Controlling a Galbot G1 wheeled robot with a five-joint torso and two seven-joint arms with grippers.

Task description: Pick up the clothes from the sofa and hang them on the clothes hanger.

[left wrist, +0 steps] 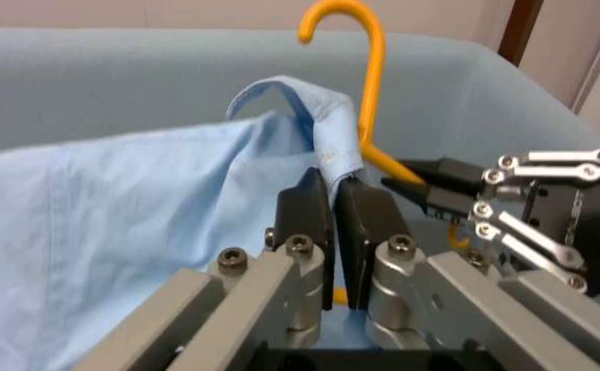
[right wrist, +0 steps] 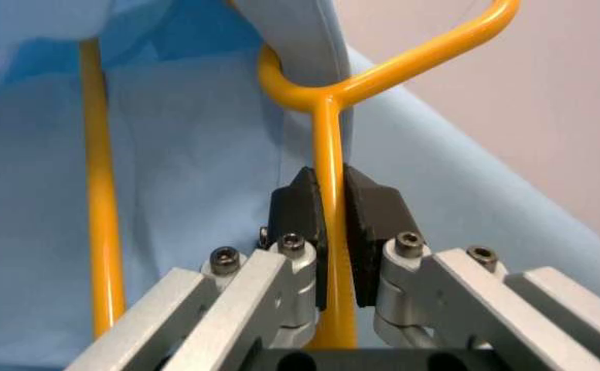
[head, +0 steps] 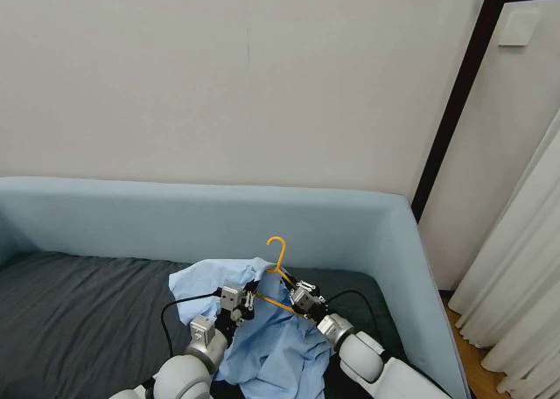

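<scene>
Shirt (left wrist: pixel 124 201), pale blue, drapes hanger (left wrist: pixel 370 93); right hand (right wrist: pixel 326 185) grips hanger, left hand (left wrist: pixel 333 185) seemingly shirt.

A crumpled light blue shirt (head: pixel 273 351) is draped partly over a yellow hanger (head: pixel 278 252), whose hook is turned upward; both are held above the sofa (head: pixel 87 329).

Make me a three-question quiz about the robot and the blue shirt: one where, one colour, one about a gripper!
1. Where is the shirt? A on the floor; B over the sofa, pinched by the left gripper; C on a table.
2. What colour is the hanger? A green; B red; C yellow.
3. The right gripper is: A shut on the hanger; B wide open; C holding a cup.
Answers: B, it hangs above the sofa; C, its hook is yellow; A, it pinches the hanger's rod.
</scene>
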